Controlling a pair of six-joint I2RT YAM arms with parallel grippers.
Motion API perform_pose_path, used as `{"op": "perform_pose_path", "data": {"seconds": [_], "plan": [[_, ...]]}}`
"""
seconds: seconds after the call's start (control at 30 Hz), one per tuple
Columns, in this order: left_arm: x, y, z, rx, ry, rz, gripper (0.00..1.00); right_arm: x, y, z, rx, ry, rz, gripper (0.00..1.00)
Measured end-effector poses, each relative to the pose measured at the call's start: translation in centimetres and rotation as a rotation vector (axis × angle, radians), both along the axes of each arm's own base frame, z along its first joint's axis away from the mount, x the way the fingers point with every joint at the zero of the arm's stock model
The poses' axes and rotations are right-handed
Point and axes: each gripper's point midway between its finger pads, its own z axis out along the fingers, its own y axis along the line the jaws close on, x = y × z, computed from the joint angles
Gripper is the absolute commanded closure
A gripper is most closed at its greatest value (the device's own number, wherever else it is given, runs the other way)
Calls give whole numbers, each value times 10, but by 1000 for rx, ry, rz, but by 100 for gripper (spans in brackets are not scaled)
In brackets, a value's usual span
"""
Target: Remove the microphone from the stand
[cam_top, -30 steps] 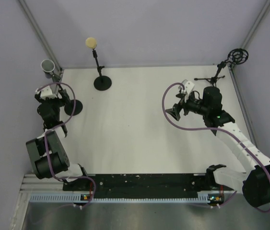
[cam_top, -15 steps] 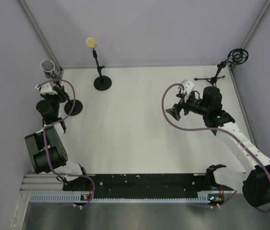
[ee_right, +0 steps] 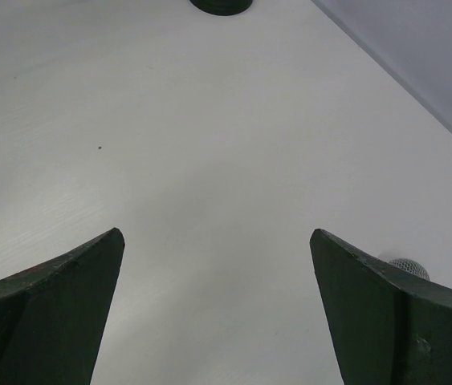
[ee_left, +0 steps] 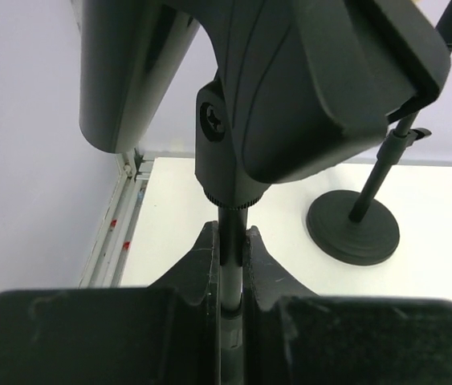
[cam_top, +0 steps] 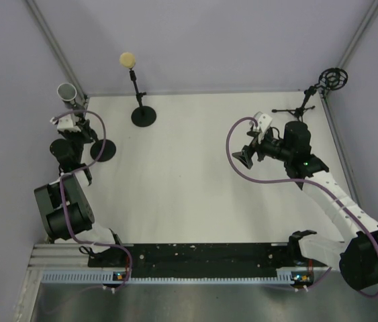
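The left gripper point(ee_left: 230, 250) clamps the pole point(ee_left: 227, 218) of the stand point(cam_top: 103, 151) just below the clip point(ee_left: 314, 80) holding the microphone point(ee_left: 121, 72), probably to steady it, while the right gripper point(ee_right: 216, 241) waits wide-jawed and empty, well right of the stand.

Top view: we look down on the table point(cam_top: 189, 194) from above its near edge.
Left wrist: tight against a stand pole point(ee_left: 230, 241), facing a round base point(ee_left: 352, 228) by the table's far edge, shared with top point(cam_top: 143, 116).
Right wrist: well above the table.
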Motion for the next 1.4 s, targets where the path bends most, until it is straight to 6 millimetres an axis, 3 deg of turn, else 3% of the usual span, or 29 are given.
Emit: {"op": "perform_pose_path", "data": {"seconds": [0.3, 0.63, 0.87, 1.03, 1.2, 1.4], "plan": [[-3, -26, 1, -20, 6, -145, 100, 0, 0, 0, -4, -5, 2, 2], [-32, -88, 15, -69, 13, -428, 100, 0, -1, -2, -12, -2, 5, 2], [-66, -163, 43, -9, -27, -680, 100, -1, -1, -4, -22, -3, 8, 2], [-102, -232, 56, 51, -32, -891, 100, -1, -2, -5, -33, -11, 13, 2], [-141, -297, 51, 66, 8, -1126, 100, -3, -5, -7, -52, -14, 19, 1], [-180, -350, 41, 65, 58, -1346, 100, -18, -14, 9, -63, -73, 54, 1]]}}
